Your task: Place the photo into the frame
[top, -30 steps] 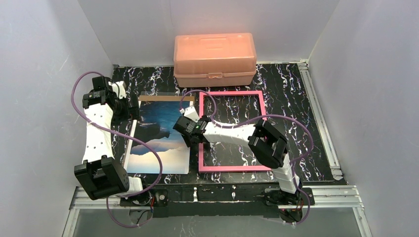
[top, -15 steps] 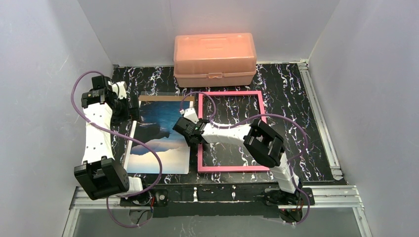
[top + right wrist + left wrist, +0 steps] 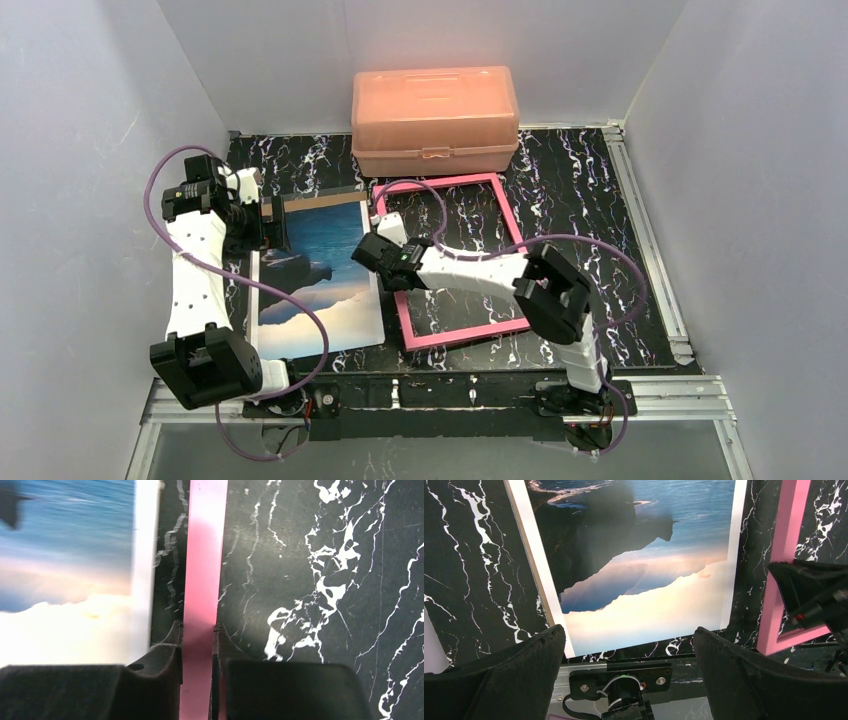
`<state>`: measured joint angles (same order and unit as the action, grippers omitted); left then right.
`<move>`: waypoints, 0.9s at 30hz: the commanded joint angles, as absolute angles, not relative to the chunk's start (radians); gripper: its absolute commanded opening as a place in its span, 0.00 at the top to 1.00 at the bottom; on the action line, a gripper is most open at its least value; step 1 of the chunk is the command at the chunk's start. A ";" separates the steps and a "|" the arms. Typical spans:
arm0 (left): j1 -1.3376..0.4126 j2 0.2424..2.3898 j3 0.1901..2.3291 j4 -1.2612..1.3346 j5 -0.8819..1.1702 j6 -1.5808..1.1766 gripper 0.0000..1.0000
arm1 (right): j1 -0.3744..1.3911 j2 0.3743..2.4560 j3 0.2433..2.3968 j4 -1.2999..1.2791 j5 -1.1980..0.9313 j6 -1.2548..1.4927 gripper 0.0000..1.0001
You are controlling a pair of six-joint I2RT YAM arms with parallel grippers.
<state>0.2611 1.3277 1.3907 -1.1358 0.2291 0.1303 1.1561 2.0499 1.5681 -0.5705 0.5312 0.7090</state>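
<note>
The photo (image 3: pixel 320 270), a blue sea and sky print, lies face up on the left of the black marbled table. The pink frame (image 3: pixel 470 335) lies flat to its right, skewed, with its far end leaning toward the photo. My right gripper (image 3: pixel 385 262) is shut on the frame's left bar (image 3: pixel 205 555), one finger on each side of it (image 3: pixel 198 627). My left gripper (image 3: pixel 272 222) hovers open at the photo's far end, its fingers spread narrower than the print (image 3: pixel 629 632). The photo (image 3: pixel 644 555) fills the left wrist view, with the frame (image 3: pixel 786 535) at its right.
A salmon-pink lidded box (image 3: pixel 435 105) stands at the back, just beyond the frame's far edge. A brown backing board (image 3: pixel 320 200) peeks out from under the photo's far end. Grey walls close in on three sides, and a metal rail (image 3: pixel 640 220) runs along the table's right.
My right gripper has shut on the frame's left bar. The frame's far end has swung left toward the photo. The photo has tilted slightly. The left gripper stays open.
</note>
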 commanded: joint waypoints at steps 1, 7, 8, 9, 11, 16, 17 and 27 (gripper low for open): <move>0.268 1.277 1.403 -1.184 0.281 0.157 0.02 | 1.189 1.870 1.634 -0.586 0.546 0.732 0.99; 0.268 1.263 1.368 -1.184 0.310 0.167 0.02 | 1.212 1.730 1.608 -0.596 0.486 0.770 0.99; 0.268 1.262 1.362 -1.184 0.318 0.166 0.02 | 1.215 1.703 1.604 -0.585 0.465 0.775 0.99; 0.268 1.262 1.356 -1.185 0.328 0.164 0.02 | 1.218 1.679 1.605 -0.574 0.444 0.783 0.99; 0.269 1.264 1.348 -1.189 0.365 0.161 0.02 | 1.219 1.635 1.620 -0.542 0.394 0.792 0.99; 0.268 1.240 1.342 -1.197 0.566 0.169 0.02 | 1.219 1.560 1.717 -0.417 0.265 0.805 0.99; 0.269 1.230 1.341 -1.194 0.609 0.173 0.02 | 1.219 1.554 1.739 -0.394 0.239 0.814 0.99; 0.268 1.124 1.241 -0.971 0.938 0.020 0.02 | 1.218 1.484 1.764 0.005 0.089 0.978 0.99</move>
